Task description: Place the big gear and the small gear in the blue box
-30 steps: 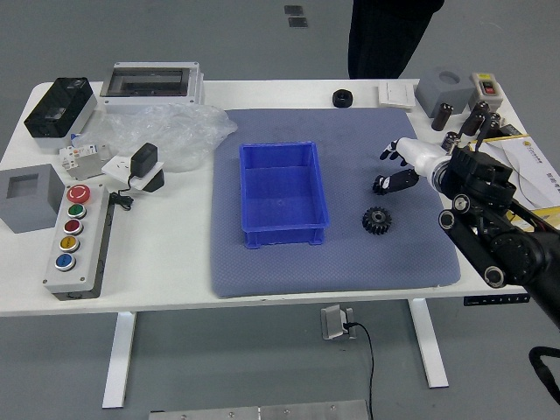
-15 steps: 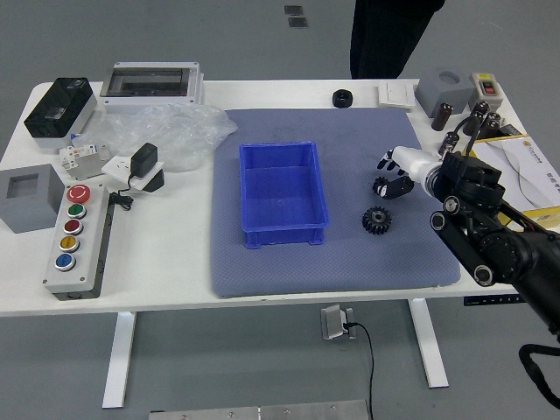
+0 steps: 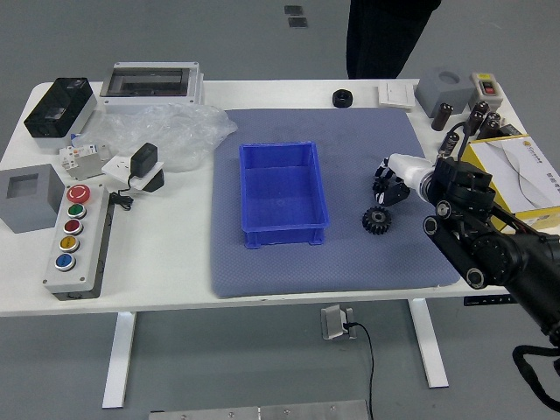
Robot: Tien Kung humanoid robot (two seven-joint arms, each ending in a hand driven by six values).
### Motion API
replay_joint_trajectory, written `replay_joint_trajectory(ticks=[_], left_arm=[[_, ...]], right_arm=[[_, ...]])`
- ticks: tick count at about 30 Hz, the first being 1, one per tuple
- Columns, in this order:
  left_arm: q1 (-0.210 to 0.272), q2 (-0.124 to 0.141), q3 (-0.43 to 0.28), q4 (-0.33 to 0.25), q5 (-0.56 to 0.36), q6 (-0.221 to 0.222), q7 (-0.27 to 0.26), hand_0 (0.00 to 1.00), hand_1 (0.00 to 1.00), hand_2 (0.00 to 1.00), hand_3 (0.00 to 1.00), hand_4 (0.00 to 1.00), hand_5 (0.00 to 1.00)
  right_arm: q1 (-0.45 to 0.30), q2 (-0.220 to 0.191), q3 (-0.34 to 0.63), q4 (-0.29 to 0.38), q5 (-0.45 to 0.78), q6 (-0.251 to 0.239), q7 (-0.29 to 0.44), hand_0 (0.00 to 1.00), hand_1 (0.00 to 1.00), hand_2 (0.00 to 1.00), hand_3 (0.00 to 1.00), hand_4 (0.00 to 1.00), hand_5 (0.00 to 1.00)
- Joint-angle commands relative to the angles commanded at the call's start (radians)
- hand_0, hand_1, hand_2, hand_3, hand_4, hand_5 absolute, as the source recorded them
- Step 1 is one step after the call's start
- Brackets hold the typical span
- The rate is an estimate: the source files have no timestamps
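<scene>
The small gear [image 3: 380, 185] is lying at the tip of the right hand [image 3: 415, 174], possibly slipping if a hold is too shallow; the hand's openness and grip I cannot tell. Just nearside of the hand, the big gear [image 3: 377, 220] is risking a nudge. Both are looking black, the big one toothed. Left of the hand, the blue box [image 3: 284, 237] is waiting.

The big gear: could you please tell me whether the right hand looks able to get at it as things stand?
Probably yes: the right hand is close by, and the big gear looks uncovered. It is at the small gear, though, so it would likely need to shift nearer first.
</scene>
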Motion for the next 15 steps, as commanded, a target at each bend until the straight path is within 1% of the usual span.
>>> replay_joint_trajectory(ticks=[4,5,15], left_arm=[[0.000,0.000,0.000,0.000,0.000,0.000,0.000,0.808,0.801,0.779,0.715,0.465,0.165],[0.000,0.000,0.000,0.000,0.000,0.000,0.000,0.807,0.800,0.779,0.715,0.464,0.165],[0.001,-0.003,0.001,0.000,-0.002,0.000,0.001,0.807,0.800,0.779,0.713,0.464,0.164]], right_arm=[[0.000,0.005,-0.001,-0.002,-0.020,-0.004,0.001,0.783,0.718,0.764,0.785,0.594,0.239],[0.000,0.007,-0.001,-0.002,-0.025,-0.005,0.001,0.754,0.706,0.754,0.780,0.592,0.239],[0.007,0.027,0.000,-0.014,-0.114,-0.014,0.004,0.741,0.693,0.744,0.772,0.590,0.238]])
